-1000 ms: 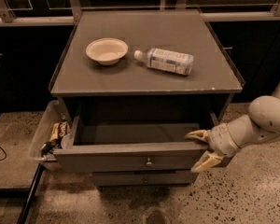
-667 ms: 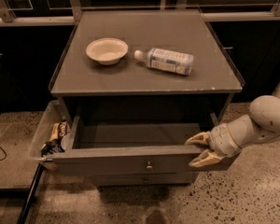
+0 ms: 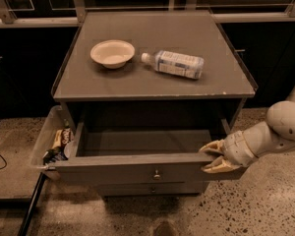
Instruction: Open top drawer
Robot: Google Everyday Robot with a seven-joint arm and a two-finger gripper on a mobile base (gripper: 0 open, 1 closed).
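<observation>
The top drawer (image 3: 137, 170) of the grey cabinet stands pulled far out, its inside empty, with a small round metal knob (image 3: 157, 174) at the centre of its front panel. A narrower drawer front (image 3: 152, 188) shows just below it. My gripper (image 3: 210, 157) is at the right end of the drawer's front panel. One pale finger (image 3: 212, 146) lies above the panel's top edge and one in front of it, straddling the panel.
On the cabinet top (image 3: 152, 82) lie a white bowl (image 3: 112, 52) and a clear plastic bottle (image 3: 175, 64) on its side. A clear bin (image 3: 51, 141) with snack packets stands at the cabinet's left. A dark pole (image 3: 30, 209) leans at lower left. Speckled floor lies in front.
The drawer has barely moved, and my gripper has stayed at its right end.
</observation>
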